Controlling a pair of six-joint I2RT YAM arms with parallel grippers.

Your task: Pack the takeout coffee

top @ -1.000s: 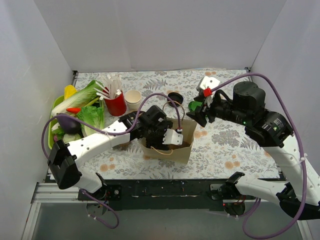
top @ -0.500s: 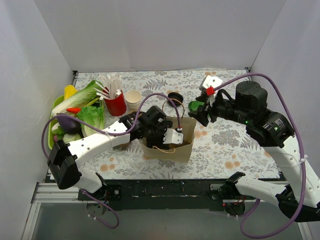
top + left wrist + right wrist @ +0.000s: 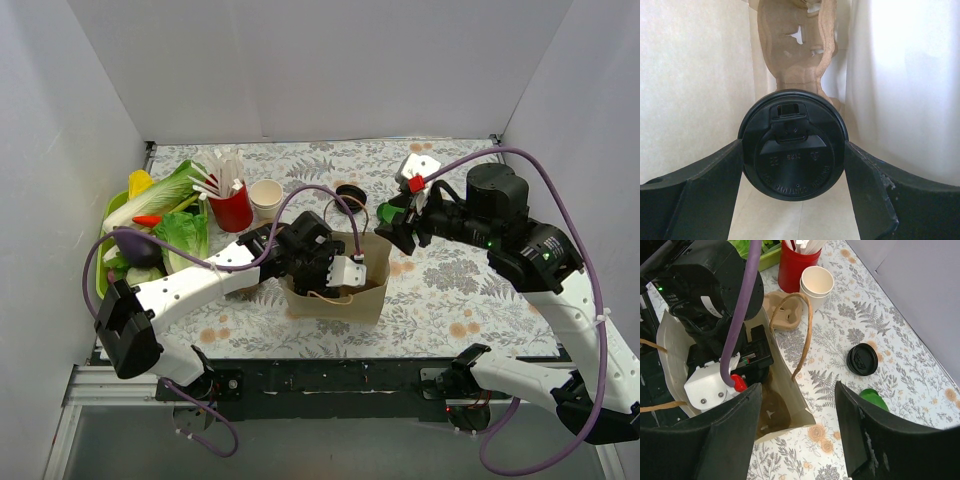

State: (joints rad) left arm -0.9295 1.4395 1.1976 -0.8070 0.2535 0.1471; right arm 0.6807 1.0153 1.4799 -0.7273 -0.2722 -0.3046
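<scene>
Within left end effector point(image 3: 793, 150) grip, takeout coffee point(image 3: 793, 162)

Seen from above, the left gripper point(image 3: 345, 272) down in the bag point(image 3: 335, 303) hides the coffee point(image 3: 794, 125) completely. Its wrist camera catches only the lid point(image 3: 792, 167); the cup beneath is out of sight and the embossed lettering only partly readable. In the right wrist view, straws point(image 3: 807, 244) in the red cup point(image 3: 796, 267) run off the top edge, and a green object point(image 3: 873, 399) sits half behind a finger point(image 3: 875, 440).
</scene>
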